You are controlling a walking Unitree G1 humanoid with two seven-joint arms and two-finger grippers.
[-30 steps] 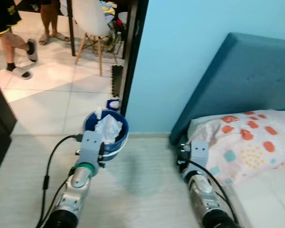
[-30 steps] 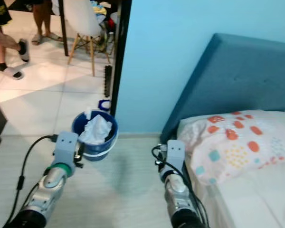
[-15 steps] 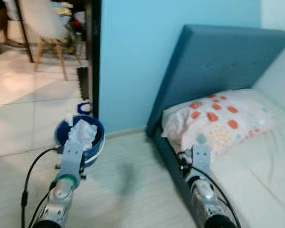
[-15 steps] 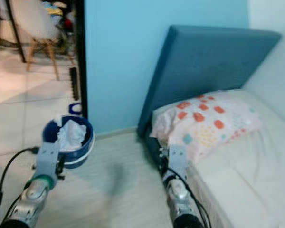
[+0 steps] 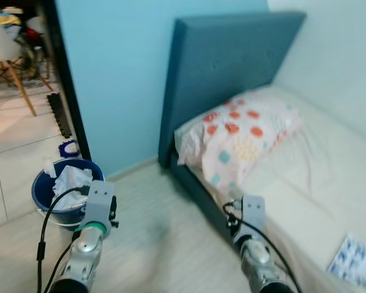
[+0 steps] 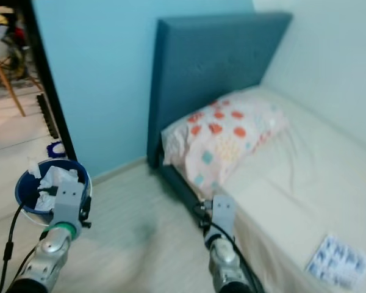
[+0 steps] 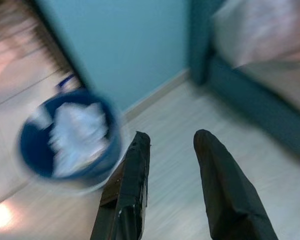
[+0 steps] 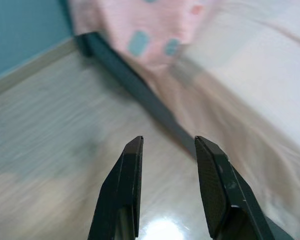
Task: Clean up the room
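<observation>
With the camera swung right since a second ago, the blue bucket (image 5: 66,194) of crumpled tissue now sits lower left by the doorway, both left claw (image 7: 172,186) and right claw (image 8: 167,187) parted and empty over the floor (image 5: 152,238).

A matt teal cloth headboard (image 5: 232,73) backs the soft spotted cotton pillow (image 5: 241,137), while crumpled white paper (image 5: 70,181) fills a smooth blue plastic bucket (image 5: 49,204) on pale wood-grain floor (image 5: 158,244).

left arm (image 5: 85,256): silver, green ring, black cable | right arm (image 5: 256,259): silver, black cable; fingers (image 8: 122,190): long, black
</observation>
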